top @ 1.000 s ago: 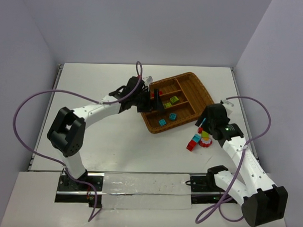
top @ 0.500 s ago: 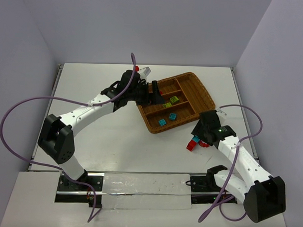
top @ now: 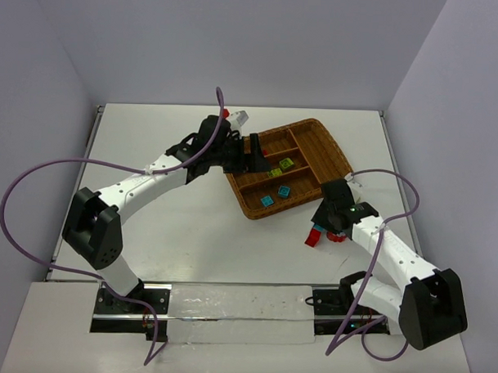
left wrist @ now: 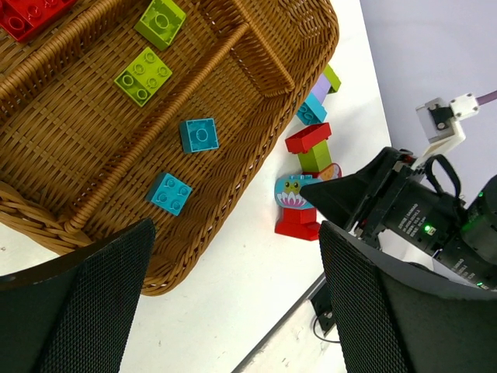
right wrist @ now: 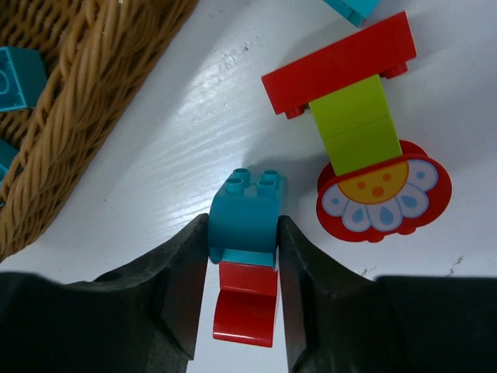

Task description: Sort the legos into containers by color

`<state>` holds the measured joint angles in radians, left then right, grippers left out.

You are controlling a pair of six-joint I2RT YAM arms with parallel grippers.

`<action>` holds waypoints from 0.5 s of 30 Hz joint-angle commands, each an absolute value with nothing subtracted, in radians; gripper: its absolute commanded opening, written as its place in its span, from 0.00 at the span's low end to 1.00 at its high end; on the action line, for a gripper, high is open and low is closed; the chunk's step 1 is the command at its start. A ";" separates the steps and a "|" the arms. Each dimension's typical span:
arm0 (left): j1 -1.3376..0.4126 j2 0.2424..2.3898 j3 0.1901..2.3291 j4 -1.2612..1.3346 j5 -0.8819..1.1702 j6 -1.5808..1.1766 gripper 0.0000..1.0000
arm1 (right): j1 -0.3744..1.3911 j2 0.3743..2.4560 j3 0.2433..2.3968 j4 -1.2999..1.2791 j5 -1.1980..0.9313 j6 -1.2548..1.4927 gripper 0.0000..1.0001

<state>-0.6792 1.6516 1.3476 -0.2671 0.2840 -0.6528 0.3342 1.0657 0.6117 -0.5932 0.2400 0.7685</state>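
Observation:
My right gripper (right wrist: 243,233) is shut on a cyan brick (right wrist: 247,203) that is stuck on a red brick (right wrist: 246,305), on the table just outside the wicker tray (right wrist: 85,101). In the top view the right gripper (top: 323,224) is right of the tray's near corner. My left gripper (top: 254,154) is open and empty over the tray's left end (top: 242,201). In the left wrist view the tray (left wrist: 182,260) holds two cyan bricks (left wrist: 199,134), two yellow-green bricks (left wrist: 143,75) and a red brick (left wrist: 31,12), each colour in its own slot.
Loose pieces lie beside the right gripper: a red flat brick (right wrist: 339,64) on a green brick (right wrist: 355,128), a red flower disc (right wrist: 384,198) and a cyan brick (right wrist: 353,8). A purple brick (left wrist: 320,87) lies by the tray's side.
My right gripper has dropped down-left onto the cyan-on-red stack and now grips it. My left gripper has shifted up over the tray's left end, then held still.

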 commanded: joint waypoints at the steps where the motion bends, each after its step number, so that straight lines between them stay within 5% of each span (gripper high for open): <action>1: -0.686 1.635 1.348 -0.275 0.275 -0.632 0.93 | 0.345 1.048 0.611 -0.541 0.267 0.772 0.33; 6: -0.686 1.637 1.328 -0.272 0.273 -0.640 0.92 | 0.353 1.003 0.656 -0.565 0.249 0.746 0.00; 15: -0.687 1.609 1.305 -0.268 0.287 -0.624 0.91 | 0.352 0.866 0.735 -0.491 0.088 0.686 0.00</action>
<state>-0.6792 1.6514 1.3186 -0.2842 0.2790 -0.6460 0.3447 0.9615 0.6681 -0.5883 0.1864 0.7243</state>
